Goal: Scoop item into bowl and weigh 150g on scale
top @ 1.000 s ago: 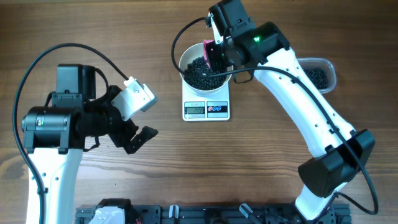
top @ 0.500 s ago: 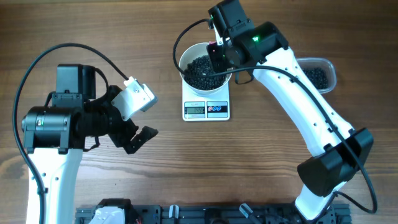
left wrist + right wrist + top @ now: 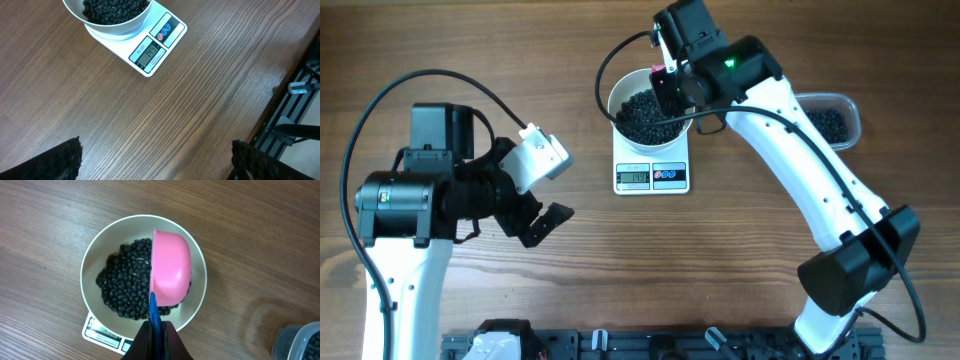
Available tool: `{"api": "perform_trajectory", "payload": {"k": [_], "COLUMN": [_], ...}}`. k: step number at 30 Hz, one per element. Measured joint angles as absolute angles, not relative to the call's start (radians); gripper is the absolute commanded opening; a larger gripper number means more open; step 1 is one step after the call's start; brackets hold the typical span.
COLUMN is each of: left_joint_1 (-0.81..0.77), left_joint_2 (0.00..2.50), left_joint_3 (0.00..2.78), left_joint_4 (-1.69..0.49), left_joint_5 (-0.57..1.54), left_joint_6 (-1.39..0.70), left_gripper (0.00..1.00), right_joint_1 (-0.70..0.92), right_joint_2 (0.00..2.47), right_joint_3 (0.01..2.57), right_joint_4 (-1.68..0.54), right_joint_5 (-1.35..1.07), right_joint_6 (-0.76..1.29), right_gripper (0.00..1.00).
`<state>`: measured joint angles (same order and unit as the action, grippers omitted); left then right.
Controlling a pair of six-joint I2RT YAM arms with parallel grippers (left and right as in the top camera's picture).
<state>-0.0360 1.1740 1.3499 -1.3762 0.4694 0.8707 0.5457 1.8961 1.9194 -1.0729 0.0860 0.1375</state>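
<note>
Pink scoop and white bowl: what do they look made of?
The pink scoop looks like moulded plastic: even opaque colour, smooth satin skin with a soft sheen. The bowl is white and smooth with a mild gloss on its wall; ceramic or hard plastic, the look leaves that open.

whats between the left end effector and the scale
Only bare wooden table lies between the open left end effector and the scale. The left wrist view shows that stretch plainly, and the overhead view agrees.
</note>
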Motion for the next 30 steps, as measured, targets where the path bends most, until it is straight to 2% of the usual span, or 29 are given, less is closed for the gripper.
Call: {"api": "perform_trajectory", "payload": {"k": [9, 22, 30], "left_joint_1": [-0.036, -0.036, -0.036], "left_joint_2": [1.174, 1.174, 1.174], "left_joint_3": [1.350, 1.350, 1.350], "left_joint_4": [-1.376, -1.376, -1.376], "left_joint_5": [0.469, 0.469, 0.469], "left_joint_6": [0.871, 0.871, 0.871], "left_gripper": [1.00, 1.00, 1.00], "right_joint_1": [0.546, 0.546, 0.545], "right_joint_2": [1.896, 1.896, 1.896], "right_joint_3": [1.919, 1.919, 1.919], "right_joint_4": [-1.030, -1.008, -1.008], "right_joint_5": [0.065, -0.035, -0.038], "right_joint_6": [0.162, 0.343, 0.355], "right_gripper": [0.04, 0.04, 0.04]}}
